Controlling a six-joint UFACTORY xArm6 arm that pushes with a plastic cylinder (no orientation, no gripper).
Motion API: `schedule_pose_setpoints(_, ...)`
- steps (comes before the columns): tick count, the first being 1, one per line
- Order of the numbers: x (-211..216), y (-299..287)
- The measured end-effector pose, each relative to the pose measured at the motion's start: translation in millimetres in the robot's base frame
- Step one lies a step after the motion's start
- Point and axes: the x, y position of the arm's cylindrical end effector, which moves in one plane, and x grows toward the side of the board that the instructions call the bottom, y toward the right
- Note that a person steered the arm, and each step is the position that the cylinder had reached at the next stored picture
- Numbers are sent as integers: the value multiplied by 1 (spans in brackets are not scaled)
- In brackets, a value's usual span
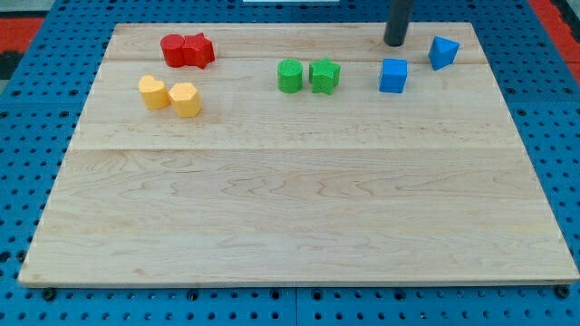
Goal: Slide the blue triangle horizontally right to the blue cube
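Observation:
The blue cube [393,76] sits on the wooden board near the view's top right. The blue triangle [443,52] lies up and to the right of the cube, apart from it. My tip [395,42] comes down from the view's top edge and rests on the board just above the cube, to the left of the triangle. It touches neither block.
Two red blocks [187,50] sit together at the top left. Two yellow blocks [169,95] lie below them. A green cylinder [289,76] and a green star-like block [324,75] stand left of the cube. The wooden board [299,208] lies on a blue pegboard.

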Motion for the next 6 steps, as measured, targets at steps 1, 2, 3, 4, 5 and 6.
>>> schedule_pose_setpoints(1,30,56)
schedule_pose_setpoints(2,40,59)
schedule_pose_setpoints(3,6,66)
schedule_pose_setpoints(4,34,92)
schedule_pose_setpoints(5,71,107)
schedule_pose_setpoints(6,71,90)
